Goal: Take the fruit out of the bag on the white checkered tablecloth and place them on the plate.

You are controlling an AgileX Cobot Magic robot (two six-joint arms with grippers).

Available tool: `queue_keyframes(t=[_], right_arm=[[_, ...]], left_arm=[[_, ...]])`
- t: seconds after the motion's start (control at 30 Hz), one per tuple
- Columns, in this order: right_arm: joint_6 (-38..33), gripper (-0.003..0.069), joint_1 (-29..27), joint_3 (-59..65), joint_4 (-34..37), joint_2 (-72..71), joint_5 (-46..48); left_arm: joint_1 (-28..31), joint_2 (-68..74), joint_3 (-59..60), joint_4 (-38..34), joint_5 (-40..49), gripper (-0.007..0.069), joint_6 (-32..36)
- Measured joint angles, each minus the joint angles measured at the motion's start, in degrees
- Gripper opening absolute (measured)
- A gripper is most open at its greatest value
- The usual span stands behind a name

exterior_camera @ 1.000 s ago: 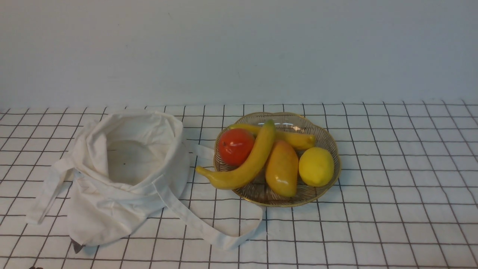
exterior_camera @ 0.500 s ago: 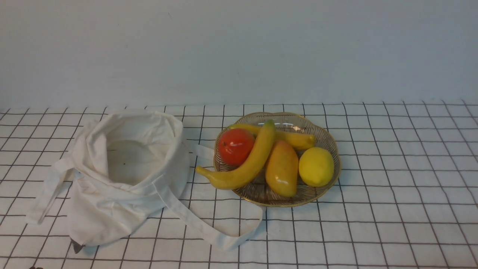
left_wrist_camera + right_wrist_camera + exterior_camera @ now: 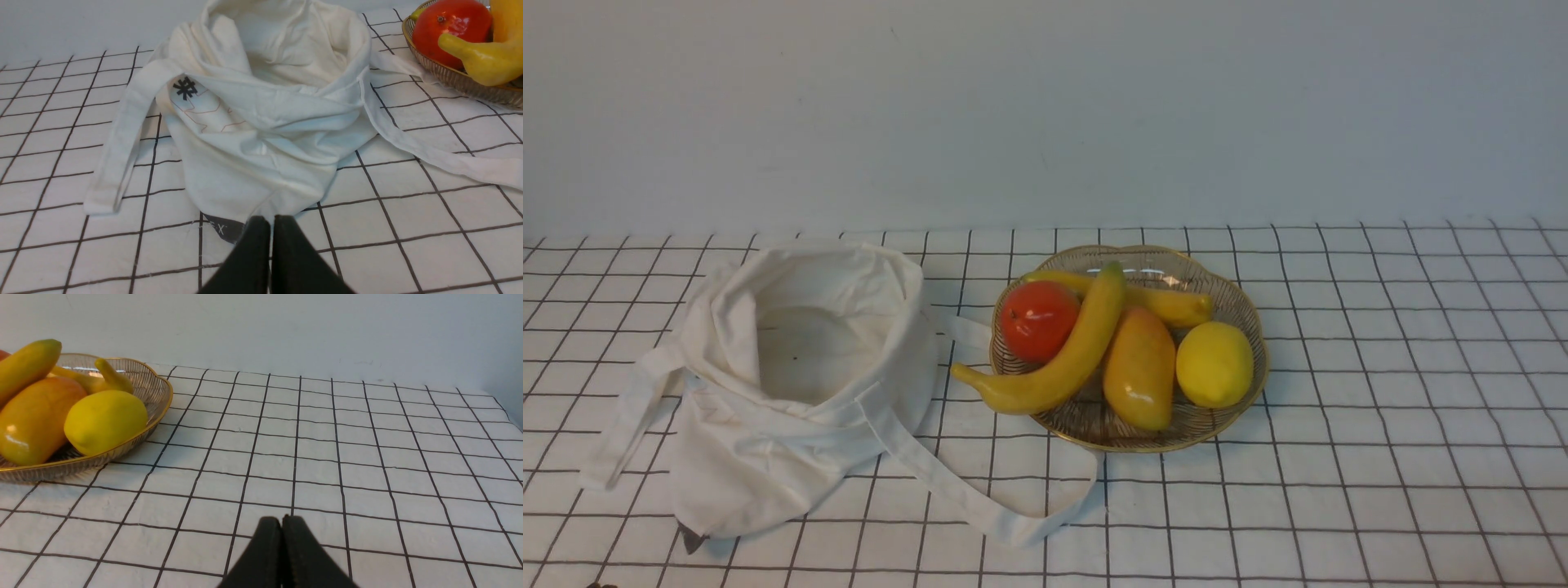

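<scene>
the bag [image 3: 792, 384] lay slumped on the left of the white checkered tablecloth [image 3: 1380, 457], its mouth open and nothing showing inside; one strap trailed toward the plate [image 3: 1241, 314], ending just beside its near rim. the slim yellow banana [image 3: 1168, 306] already lay at the back of the plate, partly under the green-tipped banana [image 3: 1062, 359], with a red fruit [image 3: 1039, 320], a mango [image 3: 1139, 367] and a lemon [image 3: 1214, 363], so the task looked finished. the left gripper [image 3: 271, 222] sat pressed together, empty, close to the bag's bottom edge. the right gripper [image 3: 282, 522] was likewise pressed together over open surface right of the plate.
</scene>
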Motion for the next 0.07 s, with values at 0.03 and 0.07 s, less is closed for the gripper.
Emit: queue_keyframes(t=[0.03, 0.07], right_arm=[[0.0, -0.0014, 0.0, 0.0, 0.0, 0.0, 0.0], [0.0, -0.0014, 0.0, 0.0, 0.0, 0.0, 0.0]], left_arm=[[0.0, 0.0, 0.0, 0.0, 0.0, -0.0008, 0.0], [0.0, 0.0, 0.0, 0.0, 0.0, -0.0008, 0.0]])
